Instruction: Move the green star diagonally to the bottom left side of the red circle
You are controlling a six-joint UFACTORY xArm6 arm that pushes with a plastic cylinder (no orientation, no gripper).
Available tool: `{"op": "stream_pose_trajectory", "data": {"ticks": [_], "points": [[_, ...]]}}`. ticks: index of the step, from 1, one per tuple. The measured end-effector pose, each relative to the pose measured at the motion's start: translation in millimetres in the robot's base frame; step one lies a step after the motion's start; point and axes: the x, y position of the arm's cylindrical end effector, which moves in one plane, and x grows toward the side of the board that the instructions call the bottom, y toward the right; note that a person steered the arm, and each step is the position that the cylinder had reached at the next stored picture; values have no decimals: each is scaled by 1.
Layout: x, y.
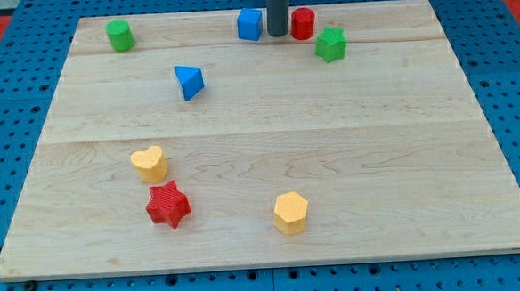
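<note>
Eight blocks: lay scattered on the wooden board [349,141].
Green star [330,45]: sat near the far edge, right of centre, just right of and slightly below the red circle [303,23].
Handling: it looked light, rigid and likely to spin if struck off-centre; a push on its right flank seemed best.
Tip [277,34]: a plain rod with nothing to open or close, it stood between the blue cube [250,24] and the red circle, touching no block.
Obstacles: the red circle stood close; the blue triangle [189,81] lay well apart toward the left.

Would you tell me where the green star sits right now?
The green star lies near the view's top, right of centre, just below-right of the red circle, with my tip left of that circle.
</note>
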Motion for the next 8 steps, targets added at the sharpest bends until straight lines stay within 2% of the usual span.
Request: {"op": "stream_pose_trajectory", "data": {"ticks": [2, 3, 4, 6, 7, 8], "points": [[-1, 100], [-1, 124], [-1, 76], [60, 51], [60, 44], [60, 9]]}}
